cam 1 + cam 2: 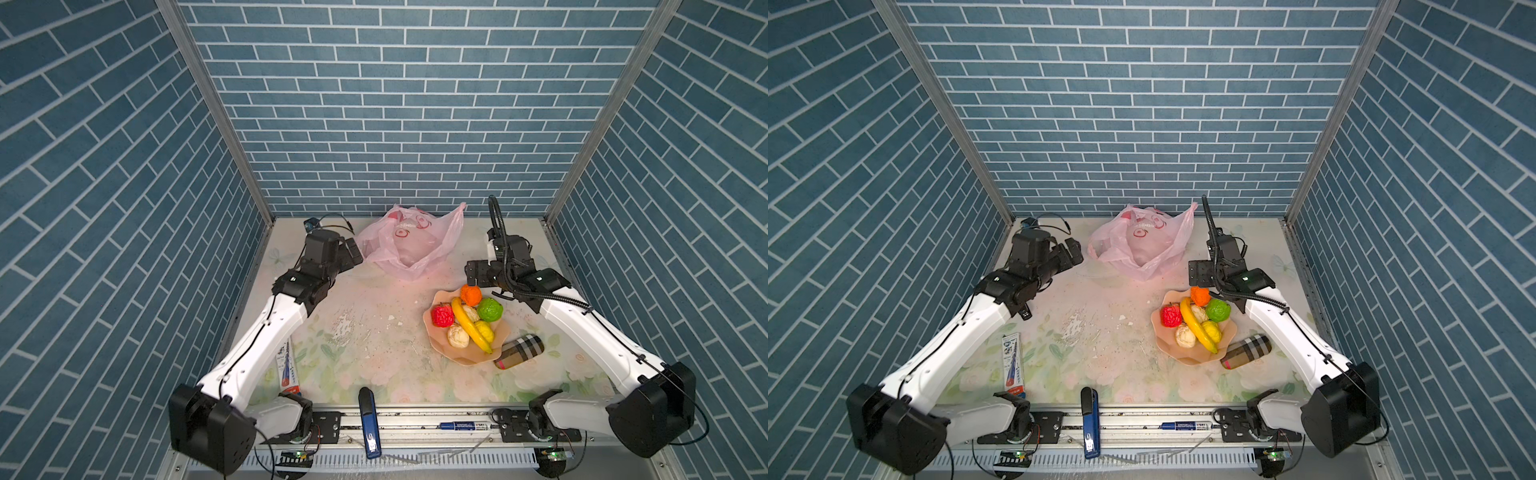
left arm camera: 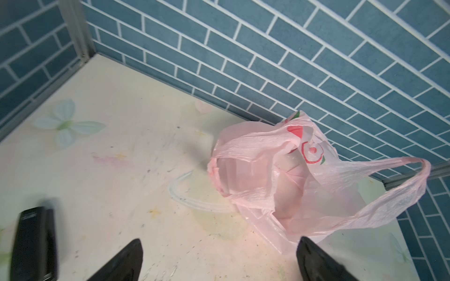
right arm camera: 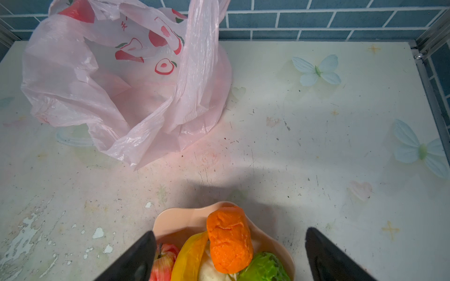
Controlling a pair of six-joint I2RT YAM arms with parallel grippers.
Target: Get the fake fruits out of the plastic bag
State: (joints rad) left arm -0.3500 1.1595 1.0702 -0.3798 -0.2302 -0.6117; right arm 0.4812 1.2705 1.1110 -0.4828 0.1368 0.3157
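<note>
Fruits (image 1: 469, 312) lie heaped on the peach plate (image 1: 471, 359) at the right of the table (image 1: 374, 332), and I count seven in both top views: a banana (image 1: 468, 328) across the middle, a red ball (image 1: 441, 316), an orange ball (image 1: 471, 295), a green ball (image 1: 489, 309), a yellow ball (image 1: 485, 331) and two cream balls (image 1: 458, 336). The pink bag (image 1: 409, 245) lies slack and crumpled at the far middle of the table, close to the back wall and well apart from the plate, with its mouth open and one handle loop standing up. No coloured shape shows through its thin skin in either wrist view, so it looks emptied, though some folds hide the bottom. The left gripper (image 2: 220, 243) hangs just left of the bag with its jaws wide apart and nothing between them. The right gripper (image 1: 477, 274) hangs over the far edge of the plate, above the orange ball, its jaws likewise wide apart and gripping nothing. By my judgement the unloading is done or all but done; what is left is at most a look inside the bag and drawing both arms back
</note>
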